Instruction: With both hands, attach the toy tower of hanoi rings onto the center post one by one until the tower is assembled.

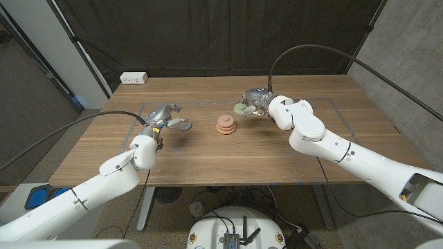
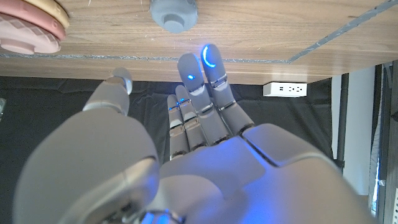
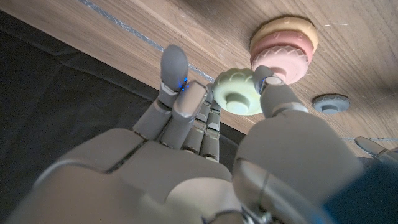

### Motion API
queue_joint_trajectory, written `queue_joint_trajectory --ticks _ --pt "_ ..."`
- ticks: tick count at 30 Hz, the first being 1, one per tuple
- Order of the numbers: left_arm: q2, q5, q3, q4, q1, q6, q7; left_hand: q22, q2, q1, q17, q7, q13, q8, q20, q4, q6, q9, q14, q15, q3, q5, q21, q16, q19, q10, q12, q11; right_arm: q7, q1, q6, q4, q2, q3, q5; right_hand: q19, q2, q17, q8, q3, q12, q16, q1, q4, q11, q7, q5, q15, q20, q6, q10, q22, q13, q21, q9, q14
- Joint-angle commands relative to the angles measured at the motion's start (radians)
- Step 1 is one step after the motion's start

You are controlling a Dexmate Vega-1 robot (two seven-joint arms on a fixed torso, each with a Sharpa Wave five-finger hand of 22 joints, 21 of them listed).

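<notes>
Right of the ring stack (image 1: 226, 124) on the counter (image 1: 208, 162), right robot hand (image 1: 255, 102) pinches green ring (image 1: 242, 108); left robot hand (image 1: 164, 116), fingers apart & empty, near grey ring (image 1: 183, 125).

The brown wooden table (image 1: 208, 149) is evenly lit from above, with soft short shadows cast beneath the arms. A blue glow is seen on the grey left hand (image 2: 186, 155), which is blurred by closeness.

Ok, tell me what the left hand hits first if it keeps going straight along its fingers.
Probably the small grey ring, lying just beyond the left hand; depth is unclear.
</notes>
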Motion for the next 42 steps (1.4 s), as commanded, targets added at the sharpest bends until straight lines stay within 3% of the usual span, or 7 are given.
queue_joint_trajectory --ticks 1,16,42 --pt "-0.001 0.0 -0.005 0.007 0.005 -0.015 0.012 0.004 0.0 -0.003 0.004 -0.004 0.001 0.0 -0.141 -0.001 0.007 0.005 0.008 -0.084 0.008 0.003 0.004 0.004 0.008 0.009 0.004 -0.004 0.031 0.023 0.058 0.019 0.043 -0.01 -0.046 0.006 0.036 0.005 0.001 0.013 -0.002 -0.003 0.036 0.005 -0.058 -0.06 0.007 0.002 -0.024 0.083 0.058 0.002 0.005 -0.003 0.006 0.006" --pt "-0.015 0.007 -0.002 0.006 0.01 -0.008 0.023 0.007 -0.002 -0.005 0.006 -0.003 0.0 0.0 -0.141 -0.001 0.009 0.005 0.014 -0.084 0.012 0.002 0.005 0.007 0.008 0.011 0.002 -0.005 0.038 0.048 0.122 0.093 0.092 -0.011 -0.036 0.006 0.035 0.005 -0.004 0.014 -0.008 -0.004 0.038 0.004 -0.059 -0.061 0.009 0.002 -0.024 0.082 0.059 0.004 0.008 -0.005 0.006 0.005" --pt "-0.016 -0.015 -0.014 0.038 0.007 -0.03 0.03 0.007 -0.002 -0.008 0.004 -0.003 0.001 -0.003 -0.141 0.0 0.009 0.006 0.014 -0.084 0.019 0.0 0.003 0.005 0.009 0.013 0.001 -0.005 0.058 0.138 0.161 0.222 0.182 -0.08 -0.029 0.005 0.037 0.005 -0.014 0.016 -0.017 -0.005 0.042 0.004 -0.059 -0.062 0.011 0.002 -0.025 0.086 0.062 0.005 0.013 -0.01 0.007 0.002"
